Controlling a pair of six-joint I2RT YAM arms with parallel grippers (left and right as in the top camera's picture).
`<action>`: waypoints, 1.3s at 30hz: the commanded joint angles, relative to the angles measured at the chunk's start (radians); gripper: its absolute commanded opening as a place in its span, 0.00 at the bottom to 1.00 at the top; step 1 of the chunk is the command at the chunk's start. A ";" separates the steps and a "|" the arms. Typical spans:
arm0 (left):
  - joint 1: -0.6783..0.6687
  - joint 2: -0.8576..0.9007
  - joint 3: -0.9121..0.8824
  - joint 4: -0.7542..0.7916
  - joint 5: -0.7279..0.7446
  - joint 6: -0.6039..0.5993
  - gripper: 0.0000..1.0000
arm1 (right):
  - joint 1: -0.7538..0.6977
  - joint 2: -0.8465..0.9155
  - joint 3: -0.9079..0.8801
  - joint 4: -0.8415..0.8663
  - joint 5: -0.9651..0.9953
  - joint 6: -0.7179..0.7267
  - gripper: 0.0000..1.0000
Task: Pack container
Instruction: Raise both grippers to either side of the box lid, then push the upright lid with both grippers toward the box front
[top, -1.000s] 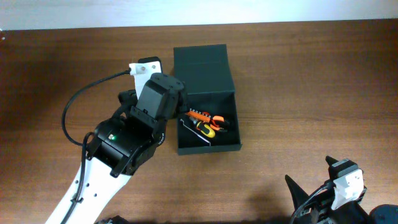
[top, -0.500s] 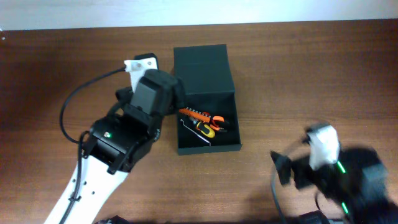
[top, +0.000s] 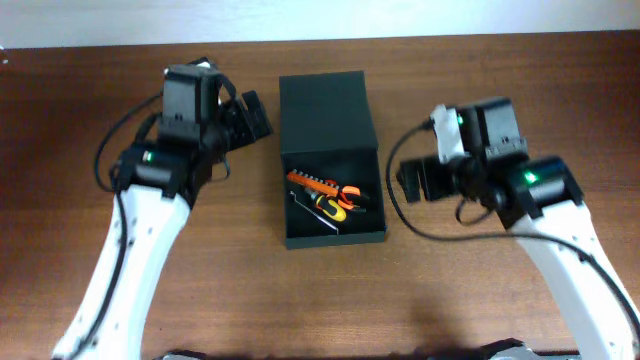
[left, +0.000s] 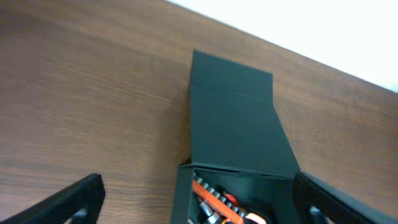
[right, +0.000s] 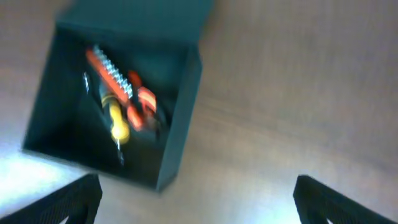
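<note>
The container (top: 334, 232) is a dark green-black box in the middle of the table, its flap lid (top: 325, 110) folded open toward the back. Inside lie an orange bit strip (top: 312, 184), a yellow-handled screwdriver (top: 330, 208) and orange pliers (top: 352, 196). My left gripper (top: 248, 118) hangs open just left of the lid, holding nothing. In the left wrist view the lid (left: 233, 118) fills the middle, with the tools (left: 214, 200) below it. My right gripper (top: 412, 180) is open and empty, right of the box. The right wrist view shows the container (right: 181, 118) blurred, at upper left.
Brown wooden tabletop (top: 520, 70) surrounds the box. A black cable (top: 105, 165) loops off the left arm, and another (top: 440, 232) hangs under the right arm. A pale wall strip runs along the table's far edge (left: 323, 37).
The left arm has shifted a little back and left beside the box. The right arm has moved from the front edge to the box's right side.
</note>
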 joint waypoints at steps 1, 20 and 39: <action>0.055 0.095 0.016 0.031 0.172 0.017 0.82 | -0.008 0.047 0.064 0.076 0.027 0.007 0.99; 0.178 0.410 0.016 0.192 0.382 -0.103 0.02 | -0.187 0.310 0.080 0.337 -0.109 0.125 0.04; 0.178 0.643 0.016 0.269 0.555 -0.274 0.02 | -0.191 0.563 0.080 0.457 -0.298 0.395 0.04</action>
